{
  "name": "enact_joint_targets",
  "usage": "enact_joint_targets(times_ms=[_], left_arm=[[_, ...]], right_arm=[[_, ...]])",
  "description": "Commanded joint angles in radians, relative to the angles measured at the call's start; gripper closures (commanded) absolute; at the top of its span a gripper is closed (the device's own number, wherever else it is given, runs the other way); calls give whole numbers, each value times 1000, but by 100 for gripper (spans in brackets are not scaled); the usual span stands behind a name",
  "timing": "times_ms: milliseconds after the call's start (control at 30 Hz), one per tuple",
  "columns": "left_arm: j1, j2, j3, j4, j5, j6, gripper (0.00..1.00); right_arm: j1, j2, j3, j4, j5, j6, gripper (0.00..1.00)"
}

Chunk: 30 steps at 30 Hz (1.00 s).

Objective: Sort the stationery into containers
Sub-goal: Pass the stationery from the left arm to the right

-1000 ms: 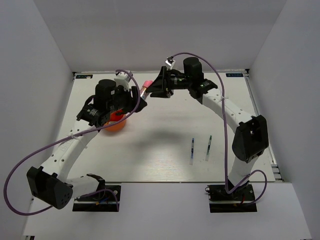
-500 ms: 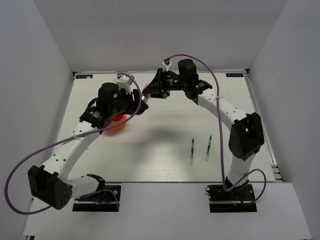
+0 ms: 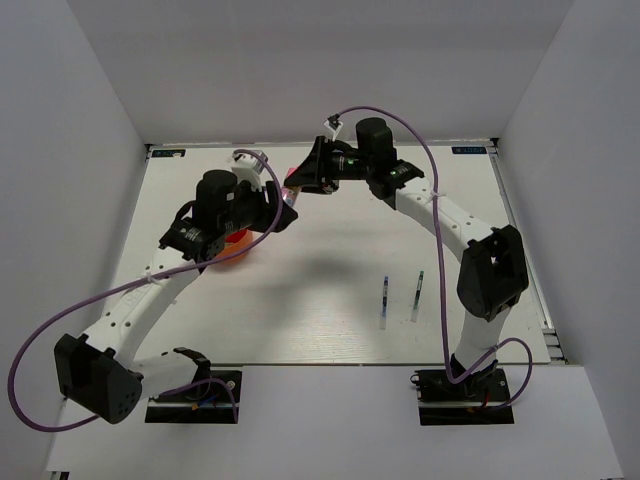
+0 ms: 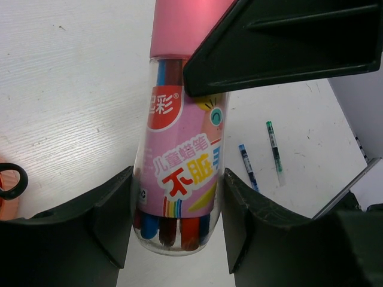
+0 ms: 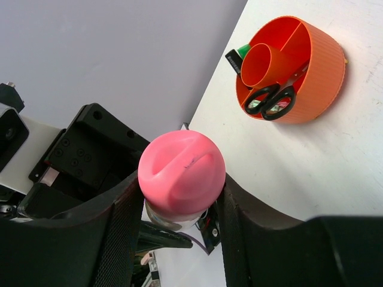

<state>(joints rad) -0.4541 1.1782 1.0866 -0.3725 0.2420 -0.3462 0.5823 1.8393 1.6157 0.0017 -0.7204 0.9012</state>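
Handover step: left fingers [image 4: 90, 221] held the clear pink-capped crayon tube [image 4: 179, 179], right fingers [image 5: 90, 239] clasped its cap [image 5: 181, 173]; left's release seemed next.

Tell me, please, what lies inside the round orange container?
In the outer ring of the container stand black-handled scissors and a green-capped black marker. The middle tube looks empty near its top. Walls hide part of the blades and the compartment floors.

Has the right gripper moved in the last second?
Yes. In the top view the right gripper has slid left, farther from the two pens, and now straddles the pink cap of the crayon tube.
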Motion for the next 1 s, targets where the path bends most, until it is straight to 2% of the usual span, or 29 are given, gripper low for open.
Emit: enact_joint_targets(times_ms=[0, 33, 133, 200, 233, 267, 367, 400, 533, 700, 867, 967], left_arm=[[-11, -46, -7, 27, 8, -10, 100], [-9, -45, -13, 30, 11, -13, 100], [-9, -49, -16, 27, 0, -23, 100], [-11, -51, -17, 27, 0, -28, 95], [-9, -51, -17, 11, -1, -27, 87], [-11, -52, -20, 20, -3, -31, 64], [-11, -58, -25, 14, -10, -37, 43], [-9, -64, -25, 11, -15, -37, 28], [-9, -75, -42, 10, -27, -43, 11], [-9, -78, -47, 0, -27, -45, 0], [-9, -91, -47, -19, -38, -42, 0], [-9, -118, -33, -89, -69, -8, 0]], right_arm=[[1, -6, 21, 70, 27, -33, 73], [-1, -8, 21, 73, 26, -35, 80], [-1, -12, 18, 75, 27, -44, 90], [-4, -12, 21, 73, 21, -56, 96], [-2, -12, 21, 72, 22, -59, 100], [-1, -15, 19, 70, 22, -59, 100], [-4, -17, 23, 67, 22, -68, 100], [-2, -20, 23, 66, 22, -70, 100], [-2, -20, 21, 66, 19, -74, 100], [-6, -20, 21, 69, 19, -76, 100], [-7, -18, 35, 58, 24, -99, 100], [-7, -14, 53, 35, 33, -139, 100]])
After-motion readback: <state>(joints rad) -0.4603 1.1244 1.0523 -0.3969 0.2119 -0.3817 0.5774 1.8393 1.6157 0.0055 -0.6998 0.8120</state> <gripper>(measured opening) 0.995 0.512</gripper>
